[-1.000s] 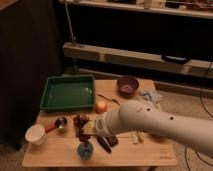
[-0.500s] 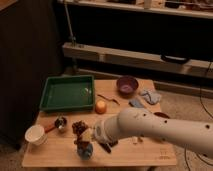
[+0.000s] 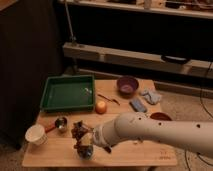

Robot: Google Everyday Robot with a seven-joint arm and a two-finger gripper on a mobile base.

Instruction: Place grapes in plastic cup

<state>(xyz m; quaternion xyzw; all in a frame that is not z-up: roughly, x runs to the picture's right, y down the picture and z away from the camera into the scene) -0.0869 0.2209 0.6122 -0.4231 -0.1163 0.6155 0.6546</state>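
The gripper is clenching the grapes, which are hanging just over the plastic cup directly beneath. A metal cup is sitting beside it, a white cup farther off, on the wooden table.

The gripper, lower left of centre, is blurred. Grapes cover most of the plastic cup. Arm runs off the right edge.
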